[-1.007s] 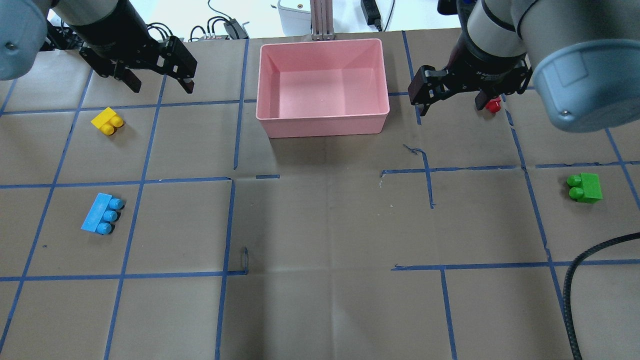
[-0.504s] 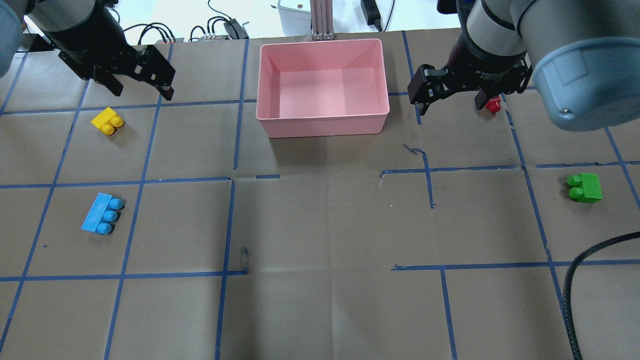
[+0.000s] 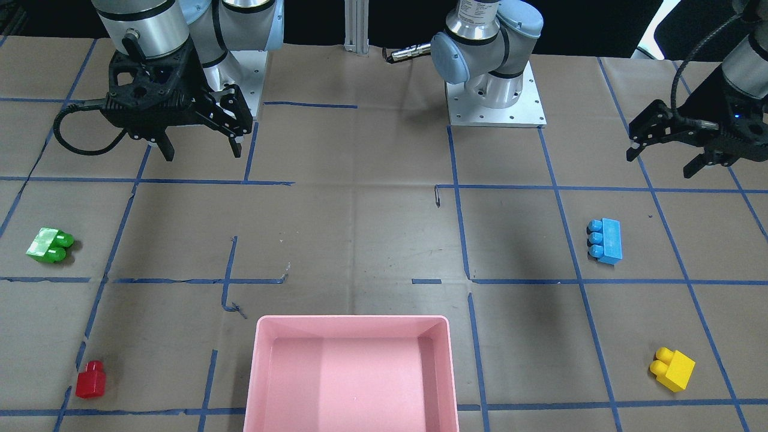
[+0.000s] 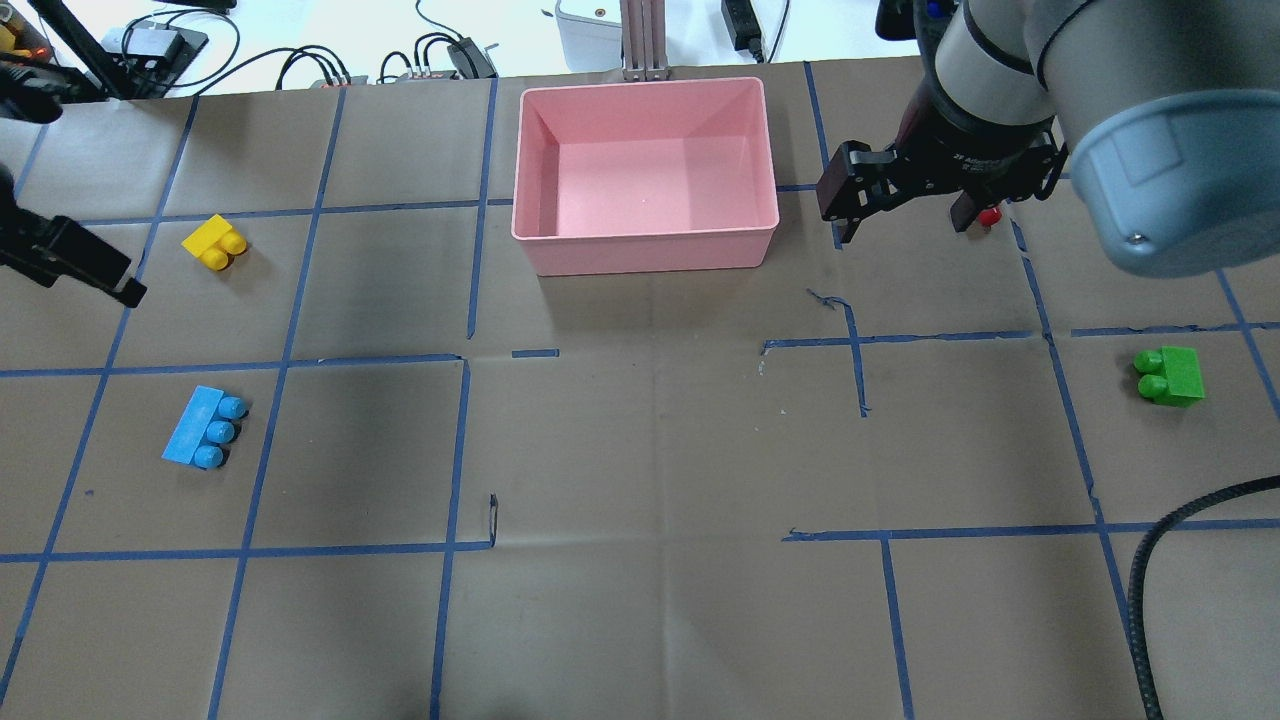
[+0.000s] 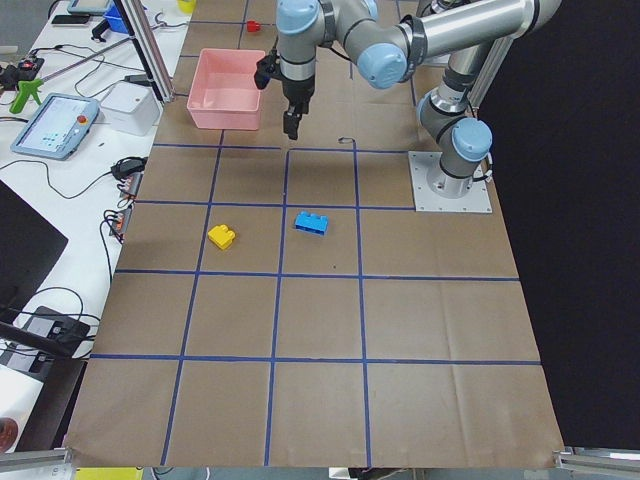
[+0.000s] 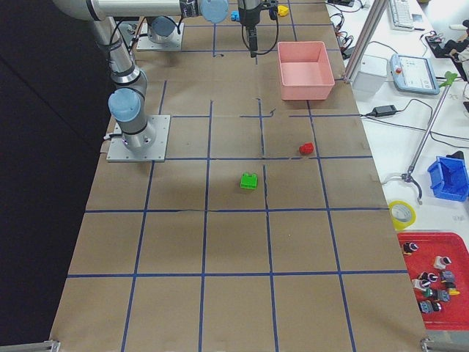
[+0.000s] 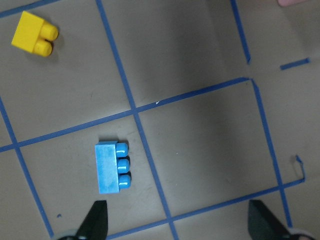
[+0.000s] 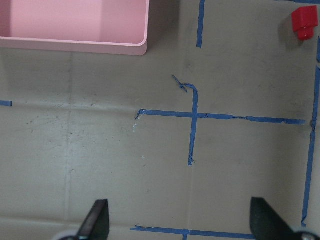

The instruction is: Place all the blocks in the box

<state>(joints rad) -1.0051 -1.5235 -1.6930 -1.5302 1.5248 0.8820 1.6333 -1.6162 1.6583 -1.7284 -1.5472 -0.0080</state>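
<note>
From my seat, the right gripper (image 4: 902, 228) hangs in the upper right of the overhead view, just right of the box (image 4: 645, 236). Its fingers are spread wide with nothing between them, and its wrist camera shows the two tips at the bottom corners with only paper in the gap. The left gripper (image 3: 660, 163) sits at the upper right of the front-facing view, close to that frame's edge, likewise spread wide and holding nothing. The box stands at the top centre of the overhead view, its far wall at the back edge of the brown paper (image 4: 650, 450). All four blocks lie on the paper outside it. The red block (image 3: 91, 379) is at the lower left of the front-facing view, well apart from the box's side wall. From overhead it peeks out just behind the right gripper's outer finger. The green block (image 4: 1172, 376) lies near the right edge of the overhead view, well apart from everything else. The yellow block (image 4: 215, 242) and the blue block (image 4: 205, 428) lie in the left part, in separate squares of the blue tape lines (image 4: 457, 450). In the left wrist view the blue one lies lower left of centre, just above the left fingertip. A black cable (image 4: 1134, 580) curls in at the overhead view's lower right corner. The middle of that view is flat paper from the box's near wall down to the bottom edge.
</note>
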